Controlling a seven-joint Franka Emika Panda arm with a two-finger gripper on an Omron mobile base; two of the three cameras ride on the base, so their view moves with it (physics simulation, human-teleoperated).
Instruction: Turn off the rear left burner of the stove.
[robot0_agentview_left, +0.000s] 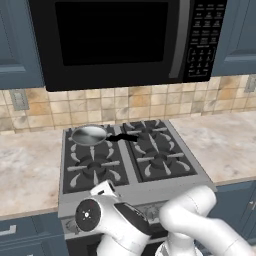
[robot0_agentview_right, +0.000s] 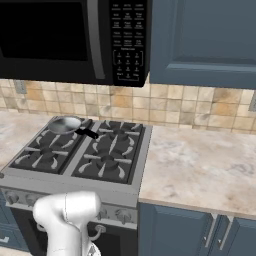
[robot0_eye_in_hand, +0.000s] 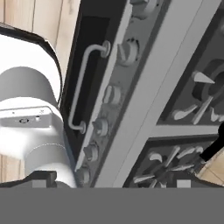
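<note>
The stove (robot0_agentview_left: 134, 187) stands under the microwave, with a black four-burner top. The rear left burner (robot0_agentview_left: 112, 146) is mostly covered by a small steel pan (robot0_agentview_left: 90, 135) whose black handle points right; the pan (robot0_agentview_right: 64, 125) sits at the back left of the stove (robot0_agentview_right: 75, 188). In the hand view, rolled sideways, a row of round grey knobs (robot0_eye_in_hand: 111, 94) runs diagonally beside the oven's bar handle (robot0_eye_in_hand: 84, 87). My gripper (robot0_eye_in_hand: 111, 183) hangs in front of the stove's face, away from the knobs, open, with nothing between its fingertips.
A black microwave (robot0_agentview_left: 125, 40) hangs low over the stove. Beige stone counter (robot0_agentview_right: 200, 165) lies on both sides, with blue cabinets (robot0_agentview_right: 200, 40) above and below. My folded arm (robot0_agentview_left: 150, 225) is close in front of the knob panel.
</note>
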